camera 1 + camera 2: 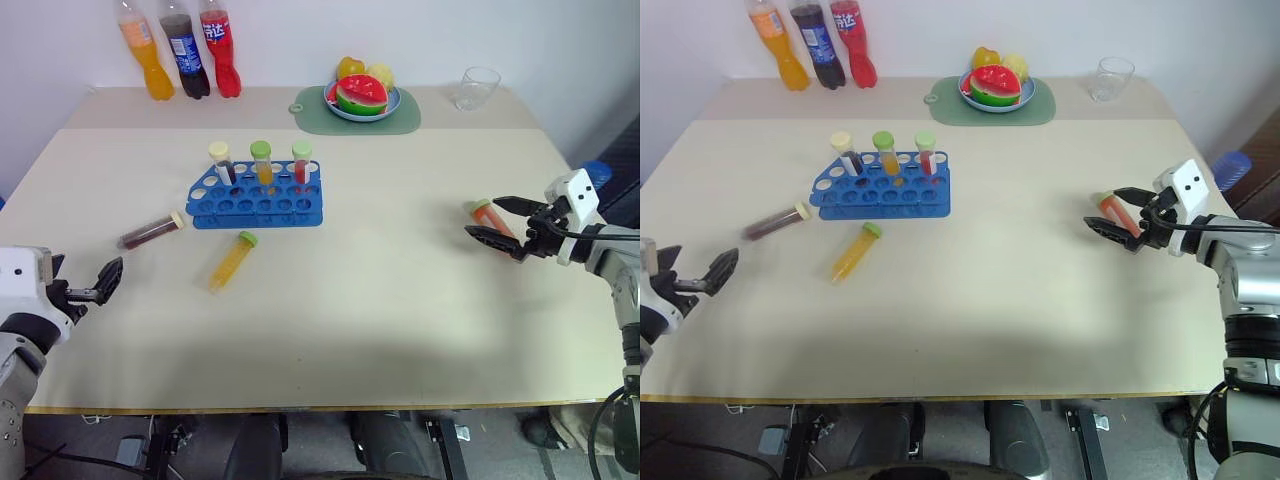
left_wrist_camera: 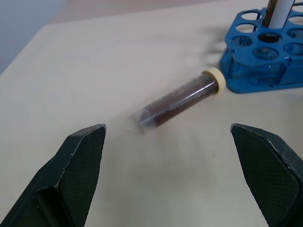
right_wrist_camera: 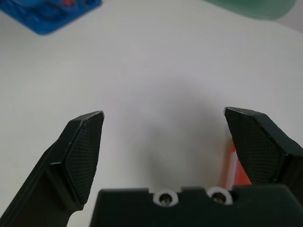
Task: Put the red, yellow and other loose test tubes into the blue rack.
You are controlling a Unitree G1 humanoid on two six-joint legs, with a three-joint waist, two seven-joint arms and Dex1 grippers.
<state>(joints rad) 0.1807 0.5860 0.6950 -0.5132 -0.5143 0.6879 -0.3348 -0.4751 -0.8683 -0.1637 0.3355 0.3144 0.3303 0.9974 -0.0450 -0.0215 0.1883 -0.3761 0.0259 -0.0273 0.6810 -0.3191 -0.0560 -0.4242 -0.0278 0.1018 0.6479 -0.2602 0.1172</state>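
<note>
Loose test tubes on tabletop [image 1: 400,300], blue rack [image 1: 257,196] mid-table holding three.

Red tube [image 1: 490,214] lies below and behind one finger of spread right gripper [image 1: 505,218]; left gripper [image 2: 180,156] spread, facing dark tube [image 2: 177,100]; yellow tube [image 1: 231,260] near rack. Likely light, rigid, smooth, prone to rolling: grip mid-barrel. Bottles [image 1: 182,45], fruit plate [image 1: 362,112] and glass [image 1: 477,88] stand well clear.

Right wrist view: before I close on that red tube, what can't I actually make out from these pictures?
- Red tube, right wrist view: mostly hidden behind a finger of the open right pincer.
- Red tube, left eye view: partly covered by the right pincer; contact cannot be judged.
- Blue rack, right wrist view: cut off by the edge, blurred.
- Blue rack, left wrist view: cut off by the edge.
</note>
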